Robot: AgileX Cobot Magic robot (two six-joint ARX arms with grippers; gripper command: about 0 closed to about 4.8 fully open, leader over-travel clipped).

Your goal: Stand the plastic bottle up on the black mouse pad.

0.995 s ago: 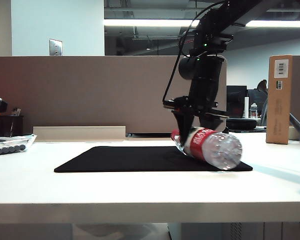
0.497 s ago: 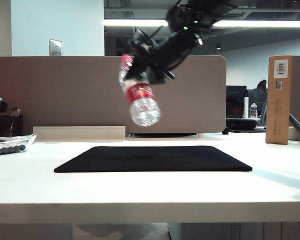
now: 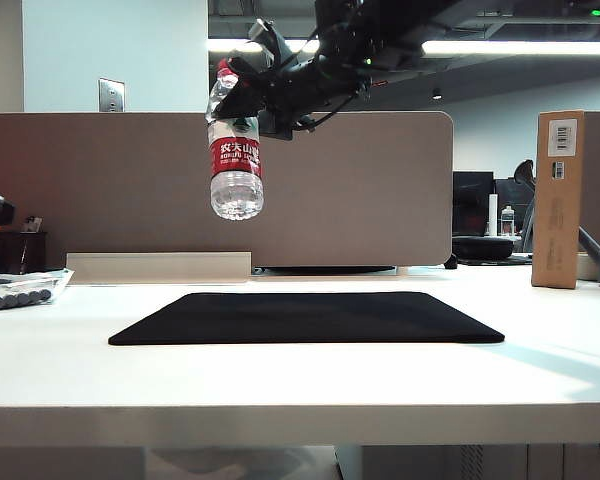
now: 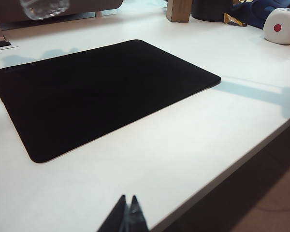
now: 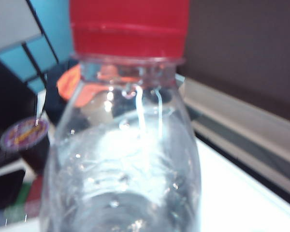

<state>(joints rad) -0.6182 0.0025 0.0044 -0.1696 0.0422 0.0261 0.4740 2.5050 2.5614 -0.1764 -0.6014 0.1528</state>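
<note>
The plastic bottle (image 3: 235, 160) hangs high above the table, nearly upright, red cap up, over the left part of the black mouse pad (image 3: 300, 315). My right gripper (image 3: 244, 100) reaches in from the upper right and is shut on the bottle's shoulder just below the cap. The right wrist view is filled by the clear bottle (image 5: 125, 159) and its red cap (image 5: 129, 21), which hide the fingers. In the left wrist view, the left gripper (image 4: 128, 197) is shut and empty above the table's near edge, short of the pad (image 4: 101, 92). The bottle's base (image 4: 43, 7) shows beyond the pad.
A tall cardboard box (image 3: 560, 200) stands at the table's back right. A clear bag of dark pieces (image 3: 20, 290) lies at the left edge. A beige partition (image 3: 380, 190) runs behind the table. A white die with a red dot (image 4: 282, 25) sits near the box.
The bottle lay tilted on the pad's right end in my right gripper. The arm has swung it up and to the left, turning it cap up.
</note>
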